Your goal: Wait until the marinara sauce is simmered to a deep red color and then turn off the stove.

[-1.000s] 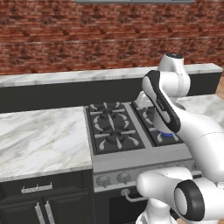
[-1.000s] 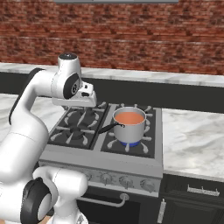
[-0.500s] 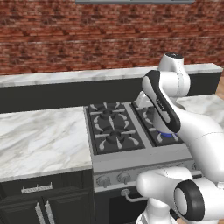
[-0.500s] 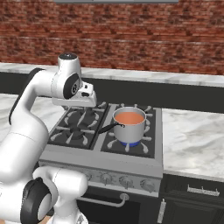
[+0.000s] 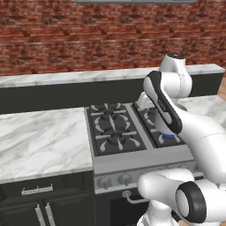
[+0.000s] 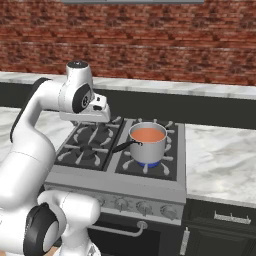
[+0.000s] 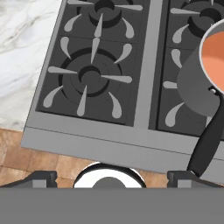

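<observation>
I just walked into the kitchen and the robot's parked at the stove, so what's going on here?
The robot arm is waiting over the stove with nothing in its open gripper. A steel saucepan sits on the front right burner over a blue flame, holding sauce that looks orange-red rather than deep red. The gripper hangs above the left burners, away from the knobs, so the stove is not yet turned off.

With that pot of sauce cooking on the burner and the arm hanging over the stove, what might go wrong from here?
The orange-red marinara sauce looks pale, not deep red, so turning the steel gas stove off now would likely be too early.

A blue flame burns under the small shiny steel saucepan; a long wait might scorch the sauce.

The saucepan's black handle juts toward the open gripper, so a swing toward the round silver knobs could knock it.
</observation>
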Available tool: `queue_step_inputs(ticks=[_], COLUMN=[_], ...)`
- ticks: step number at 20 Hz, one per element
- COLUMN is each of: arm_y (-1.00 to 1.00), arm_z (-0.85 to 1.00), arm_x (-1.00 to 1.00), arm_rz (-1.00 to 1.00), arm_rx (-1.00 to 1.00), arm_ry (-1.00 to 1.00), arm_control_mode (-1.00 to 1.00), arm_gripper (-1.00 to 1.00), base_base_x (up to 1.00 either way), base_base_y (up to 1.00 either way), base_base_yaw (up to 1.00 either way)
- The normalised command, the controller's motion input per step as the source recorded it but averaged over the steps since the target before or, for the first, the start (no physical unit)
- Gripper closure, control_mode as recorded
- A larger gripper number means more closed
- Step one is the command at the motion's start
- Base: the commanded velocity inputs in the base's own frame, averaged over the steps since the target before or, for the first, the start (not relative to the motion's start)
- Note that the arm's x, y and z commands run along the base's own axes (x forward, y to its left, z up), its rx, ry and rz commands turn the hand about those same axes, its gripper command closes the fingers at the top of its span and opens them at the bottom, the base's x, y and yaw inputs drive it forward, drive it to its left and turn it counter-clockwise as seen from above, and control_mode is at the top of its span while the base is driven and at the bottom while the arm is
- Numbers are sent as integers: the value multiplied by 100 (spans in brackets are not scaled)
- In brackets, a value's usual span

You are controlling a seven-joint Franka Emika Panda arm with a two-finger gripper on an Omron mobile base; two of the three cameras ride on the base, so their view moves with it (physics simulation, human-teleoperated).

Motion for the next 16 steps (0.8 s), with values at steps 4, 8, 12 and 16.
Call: queue_step_inputs(ticks=[4,8,12,16], arm_y=[0,0,0,0], arm_z=[0,0,0,0], arm_x=[0,0,0,0], arm_rz=[0,0,0,0], arm_rx=[0,0,0,0], arm_ry=[0,0,0,0], arm_control_mode=[-100,-100,-100,-100], arm_gripper=[-100,-100,-100,-100], base_base_x=[0,0,0,0], base_base_y=[0,0,0,0], base_base_yaw=[0,0,0,0])
